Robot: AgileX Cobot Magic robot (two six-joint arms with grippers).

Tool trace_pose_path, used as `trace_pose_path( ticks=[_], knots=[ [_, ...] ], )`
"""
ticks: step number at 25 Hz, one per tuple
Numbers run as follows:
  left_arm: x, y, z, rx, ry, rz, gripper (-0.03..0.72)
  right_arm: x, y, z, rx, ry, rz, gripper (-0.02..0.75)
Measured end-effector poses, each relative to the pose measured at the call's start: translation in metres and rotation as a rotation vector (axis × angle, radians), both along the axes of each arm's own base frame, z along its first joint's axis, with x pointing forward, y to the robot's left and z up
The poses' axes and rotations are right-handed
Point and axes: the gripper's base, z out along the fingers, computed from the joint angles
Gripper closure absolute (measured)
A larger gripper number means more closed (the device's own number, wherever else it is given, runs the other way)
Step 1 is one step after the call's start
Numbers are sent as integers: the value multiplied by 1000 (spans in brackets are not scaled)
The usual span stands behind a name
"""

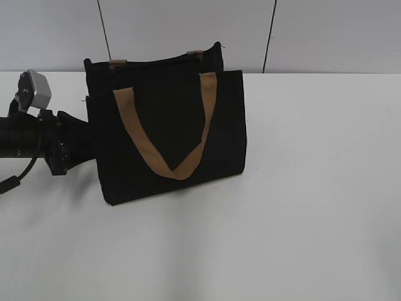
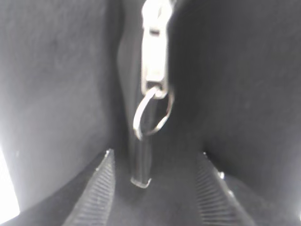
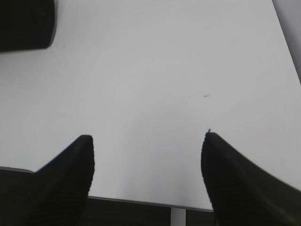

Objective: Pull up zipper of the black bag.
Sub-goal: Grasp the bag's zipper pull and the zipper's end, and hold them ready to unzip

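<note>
The black bag stands upright on the white table with a tan strap handle hanging over its front. My left gripper is pressed up to the bag's left end. In the left wrist view its two ribbed fingers are spread apart against the black fabric. The zipper's silvery slider with a metal ring and a dark pull tab hangs between the fingers, and neither finger touches it. My right gripper is open and empty over bare table; it is out of the exterior view.
The white table stretches to the right of and in front of the bag. A grey wall rises behind it. A corner of the bag shows at the top left of the right wrist view, and the table's edge lies below the right fingers.
</note>
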Motion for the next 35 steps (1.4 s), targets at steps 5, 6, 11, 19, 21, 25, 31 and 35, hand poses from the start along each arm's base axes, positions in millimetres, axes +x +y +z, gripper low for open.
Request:
trace_pose_path(
  ticks=[5,6,11,19,21,25,31,35],
  knots=[
    [-1,-3,-1,-42,0,-26,274,0,0,0,0,0,0,198],
    [-1,-4,0,-47,-2,-29,278,0,0,0,0,0,0,198],
    [-2,-5,2,-67,-7,-40,349,0,0,0,0,0,0,198],
    [0,-4,-2,-31,6,-20,658,0,0,0,0,0,0,198],
    [1,-2,-4,-8,19,5,661,0,0,0,0,0,0,198],
    [2,0,3,22,3,24,662,0,0,0,0,0,0,198],
    [5,8,33,130,-63,106,663,0,2,1,20,-3,13,198],
    [2,14,70,198,-168,166,664,8,5,14,48,33,33,198]
  ],
)
